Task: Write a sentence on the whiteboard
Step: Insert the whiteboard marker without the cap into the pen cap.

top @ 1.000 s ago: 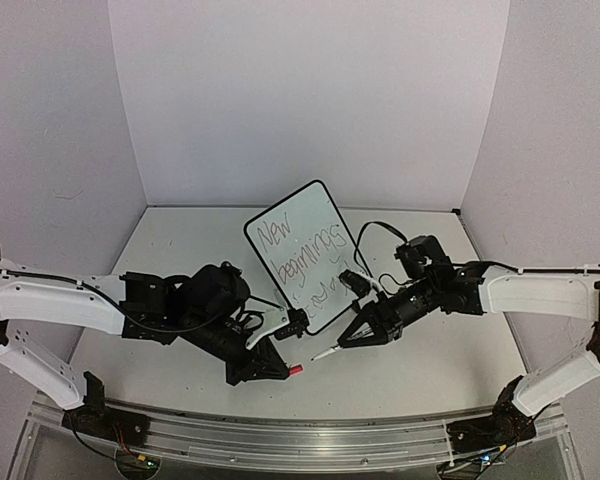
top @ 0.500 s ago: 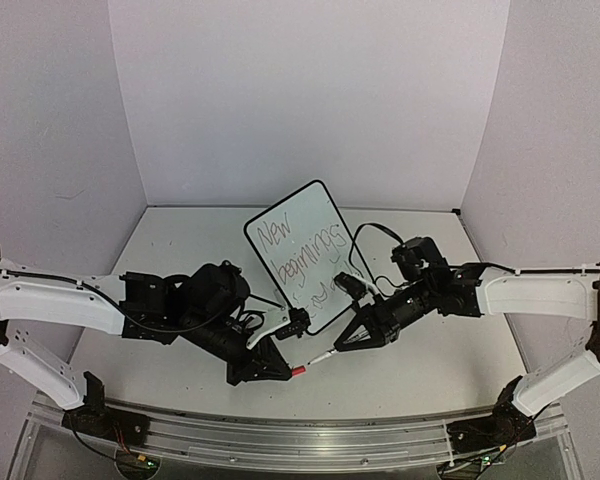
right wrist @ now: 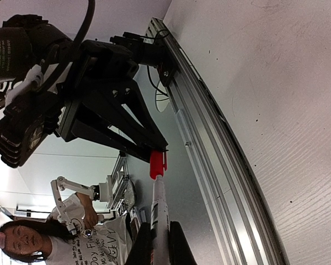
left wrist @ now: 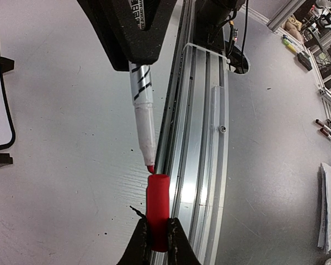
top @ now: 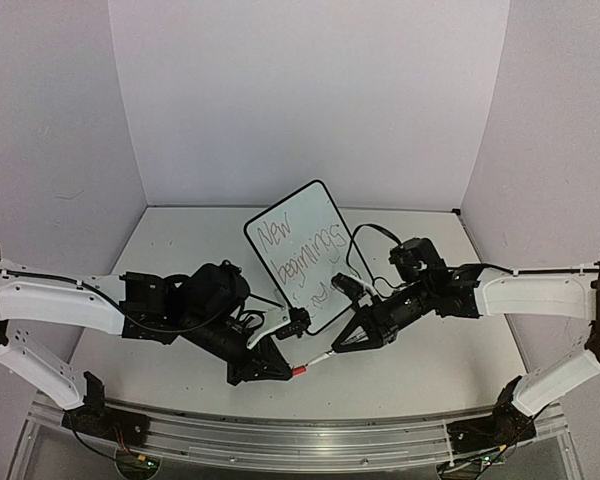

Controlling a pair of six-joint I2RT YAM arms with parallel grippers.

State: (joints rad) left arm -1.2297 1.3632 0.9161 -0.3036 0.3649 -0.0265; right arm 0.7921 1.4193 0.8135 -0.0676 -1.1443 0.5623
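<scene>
Clearly the sentence is on the whiteboard, in thin red handwriting of three lines; I can read "New" and "beginnings", but the last line is too small for me. The whiteboard lies face up near the middle of the bench, a little turned, on small black feet. Just in front of it the two arms meet low over the bench. The right gripper is clenched on a white marker and points it toward the left arm. The left gripper is clenched on a red cap. The red tip of the marker is just at the mouth of the red cap, and I cannot tell if it is inside.
</scene>
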